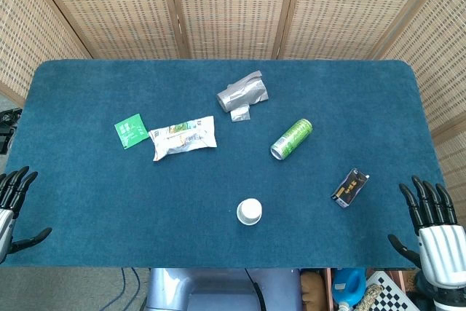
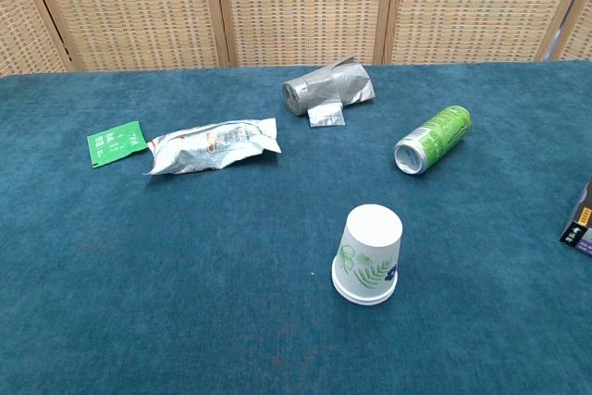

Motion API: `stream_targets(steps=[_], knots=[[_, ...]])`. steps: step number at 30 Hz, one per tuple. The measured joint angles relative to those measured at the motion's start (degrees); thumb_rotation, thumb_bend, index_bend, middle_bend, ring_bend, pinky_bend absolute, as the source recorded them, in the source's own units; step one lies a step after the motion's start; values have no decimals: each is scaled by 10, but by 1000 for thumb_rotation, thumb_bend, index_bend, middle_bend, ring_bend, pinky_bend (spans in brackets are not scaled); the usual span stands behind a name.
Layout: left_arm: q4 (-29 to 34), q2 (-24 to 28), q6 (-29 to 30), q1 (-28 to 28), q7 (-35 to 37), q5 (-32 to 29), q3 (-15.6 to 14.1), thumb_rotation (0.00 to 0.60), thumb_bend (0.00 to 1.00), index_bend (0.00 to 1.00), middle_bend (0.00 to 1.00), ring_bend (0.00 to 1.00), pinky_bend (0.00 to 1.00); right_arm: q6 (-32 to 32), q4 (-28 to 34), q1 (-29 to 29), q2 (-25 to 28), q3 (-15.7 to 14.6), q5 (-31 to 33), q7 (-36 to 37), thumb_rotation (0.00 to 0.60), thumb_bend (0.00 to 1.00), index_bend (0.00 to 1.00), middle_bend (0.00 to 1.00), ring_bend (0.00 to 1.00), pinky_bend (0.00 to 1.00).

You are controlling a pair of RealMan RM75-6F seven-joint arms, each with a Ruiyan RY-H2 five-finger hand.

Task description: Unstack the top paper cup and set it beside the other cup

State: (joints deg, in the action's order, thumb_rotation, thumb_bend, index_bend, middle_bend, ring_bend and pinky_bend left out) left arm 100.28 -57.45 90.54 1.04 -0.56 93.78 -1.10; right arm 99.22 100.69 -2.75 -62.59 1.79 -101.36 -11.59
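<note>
**Cups stacked near the front edge, both hands at the table's sides**

The stacked paper cups [image 2: 368, 254] stand upside down on the blue table [image 1: 87, 194], near its front edge and roughly at the middle. From the chest view they read as one white cup with a green leaf print, a second rim showing at the base (the split between the two is hard to make out). Nothing touches them.

The left hand [image 1: 11, 205] sits at the table's left front corner, fingers spread and straight, holding nothing. The right hand [image 1: 433, 227] sits at the right front corner, likewise with fingers wide apart and empty. Both are well apart from the cups and appear only in the head view.

Farther back lie a green can [image 2: 433, 139] on its side, to the right of the cups, a crumpled silver wrapper [image 2: 326, 92], a flat silver snack bag [image 2: 213, 145], and a small green packet [image 2: 116, 143] at the left. A dark small box [image 1: 350, 187] lies near the right edge.
</note>
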Motion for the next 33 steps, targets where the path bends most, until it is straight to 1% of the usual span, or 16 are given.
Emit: stream_targets(steps=[9, 15, 18, 20, 21, 22, 24, 25, 28, 30, 33], knots=[[3, 2, -3, 2, 0, -1, 1, 600, 115, 0, 0, 0, 0, -22, 5, 9, 2, -7, -8, 10, 600, 0, 7, 0, 0, 0], [8, 2, -1, 3, -5, 0, 3, 600, 115, 0, 0, 0, 0, -70, 13, 40, 5, -10, -18, 49, 600, 0, 18, 0, 0, 0], [9, 2, -7, 5, -8, -5, 5, 600, 116, 0, 0, 0, 0, -124, 24, 71, 14, -15, -21, 89, 600, 0, 61, 0, 0, 0], [10, 1, -13, 8, -10, -13, 7, 600, 117, 0, 0, 0, 0, -174, 38, 99, 24, -16, -19, 122, 600, 0, 108, 0, 0, 0], [10, 1, -15, 8, -10, -16, 8, 600, 116, 0, 0, 0, 0, -196, 46, 113, 28, -16, -16, 134, 600, 0, 152, 0, 0, 0], [10, 1, -18, 9, -10, -20, 9, 600, 116, 0, 0, 0, 0, -234, 59, 135, 34, -15, -9, 151, 600, 0, 196, 0, 0, 0], [11, 2, -22, 11, -9, -26, 10, 600, 115, 0, 0, 0, 0, -270, 73, 157, 38, -12, 3, 164, 600, 0, 237, 0, 0, 0], [11, 2, -23, 12, -8, -27, 11, 600, 116, 0, 0, 0, 0, -298, 83, 174, 39, -9, 16, 172, 600, 0, 248, 0, 0, 0], [10, 5, -26, 13, 0, -29, 11, 600, 116, 0, 0, 0, 0, -354, 99, 209, 36, 3, 63, 179, 600, 3, 301, 0, 0, 0], [10, 6, -27, 13, 4, -30, 11, 600, 115, 0, 0, 0, 0, -381, 105, 227, 30, 11, 96, 175, 600, 16, 321, 0, 0, 0], [8, 8, -29, 14, 12, -32, 12, 600, 115, 0, 0, 0, 0, -411, 111, 251, 11, 26, 153, 153, 600, 66, 340, 0, 0, 0]])
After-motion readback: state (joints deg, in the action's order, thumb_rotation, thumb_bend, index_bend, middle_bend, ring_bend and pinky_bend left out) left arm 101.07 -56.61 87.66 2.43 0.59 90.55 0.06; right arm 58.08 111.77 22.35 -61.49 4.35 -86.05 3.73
